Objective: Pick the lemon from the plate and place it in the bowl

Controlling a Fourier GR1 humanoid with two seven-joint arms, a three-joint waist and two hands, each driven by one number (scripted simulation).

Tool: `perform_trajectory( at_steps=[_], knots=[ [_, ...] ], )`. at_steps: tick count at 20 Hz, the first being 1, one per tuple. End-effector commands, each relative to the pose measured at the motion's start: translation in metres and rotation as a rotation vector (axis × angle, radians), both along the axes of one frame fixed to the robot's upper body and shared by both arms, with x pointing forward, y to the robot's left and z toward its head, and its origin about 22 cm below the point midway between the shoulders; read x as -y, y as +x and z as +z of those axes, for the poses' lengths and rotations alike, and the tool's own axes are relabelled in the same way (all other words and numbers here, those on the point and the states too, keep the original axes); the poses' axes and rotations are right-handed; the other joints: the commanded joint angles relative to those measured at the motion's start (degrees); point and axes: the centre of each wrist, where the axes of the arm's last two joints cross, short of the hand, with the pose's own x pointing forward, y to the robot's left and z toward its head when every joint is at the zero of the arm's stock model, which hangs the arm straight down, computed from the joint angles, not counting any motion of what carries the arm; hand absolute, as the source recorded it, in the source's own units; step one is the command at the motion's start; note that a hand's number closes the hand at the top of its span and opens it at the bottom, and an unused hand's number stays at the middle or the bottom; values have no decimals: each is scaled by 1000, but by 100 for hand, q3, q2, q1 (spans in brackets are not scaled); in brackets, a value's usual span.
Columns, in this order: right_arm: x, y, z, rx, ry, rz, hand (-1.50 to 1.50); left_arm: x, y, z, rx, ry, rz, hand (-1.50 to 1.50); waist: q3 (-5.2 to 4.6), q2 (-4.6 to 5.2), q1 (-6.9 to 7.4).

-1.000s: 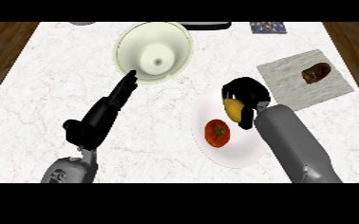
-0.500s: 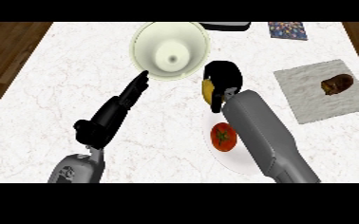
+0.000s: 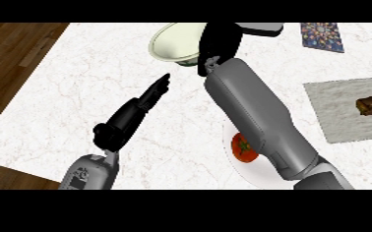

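From my remote seat I saw my black right hand (image 3: pixel 219 42) over the rim of the pale green round bowl (image 3: pixel 173 46) on the white marbled desk (image 3: pixel 87 78), its fingers and the lemon hidden from me, while my left hand (image 3: pixel 138 110) lay with fingers straight.

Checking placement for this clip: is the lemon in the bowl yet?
Cannot tell. The right hand is over the bowl rim and hides the lemon; only a tomato remains on the plate.

The right hand (image 3: pixel 220 42) has travelled from the plate (image 3: pixel 251 174) to over the bowl (image 3: pixel 173 46).
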Motion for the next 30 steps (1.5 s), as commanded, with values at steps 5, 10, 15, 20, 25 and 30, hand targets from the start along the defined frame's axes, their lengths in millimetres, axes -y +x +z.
perform_trajectory(
  at_steps=[5,10,15,20,25,30],
  knots=[
    [-42,-3,82,381,137,-187,150,18,2,3,5,1,-47,0,4,46,131],
    [-42,5,81,396,128,-278,150,14,7,0,-6,16,-16,0,0,93,-23],
    [-36,16,61,382,19,-349,150,7,8,0,2,10,-7,0,-2,83,-118],
    [-33,21,46,440,-81,-386,150,13,10,2,11,3,23,0,5,69,-224],
    [-17,30,26,308,-72,-435,150,4,15,4,12,-3,41,0,16,86,-319],
    [13,36,-2,105,215,-495,150,-9,8,-8,0,14,50,0,35,98,-346]
  ],
)
